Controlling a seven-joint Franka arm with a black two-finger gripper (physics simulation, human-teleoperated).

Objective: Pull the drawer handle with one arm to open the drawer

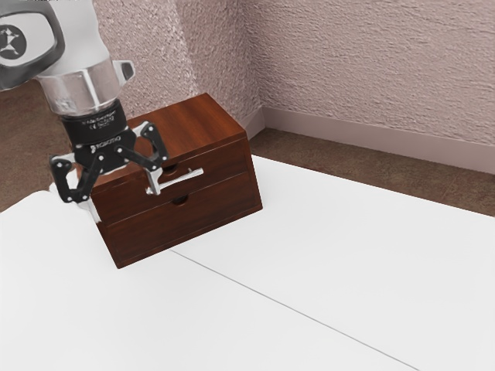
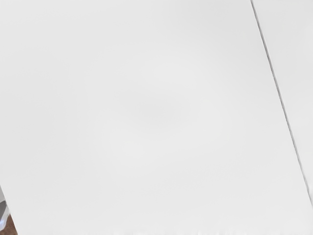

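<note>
A dark wooden drawer box (image 1: 197, 127) stands on the white table (image 1: 325, 263), seen in the exterior view. A pale metal handle (image 1: 184, 175) sticks out from its upper drawer front (image 1: 216, 168), which looks flush with the lower front (image 1: 186, 220). My black gripper (image 1: 114, 188) hangs in front of the box's left part, pointing down, open with its fingers spread wide. One fingertip (image 1: 158, 182) is right at the handle's left end; the other (image 1: 68, 195) is beyond the box's left corner. Nothing is gripped between them.
A thin seam (image 1: 294, 309) runs across the table in front of the box, and shows again as the seam (image 2: 281, 98) in the wrist view over bare white tabletop. Brown floor and a pink textured wall (image 1: 371, 62) lie behind the table.
</note>
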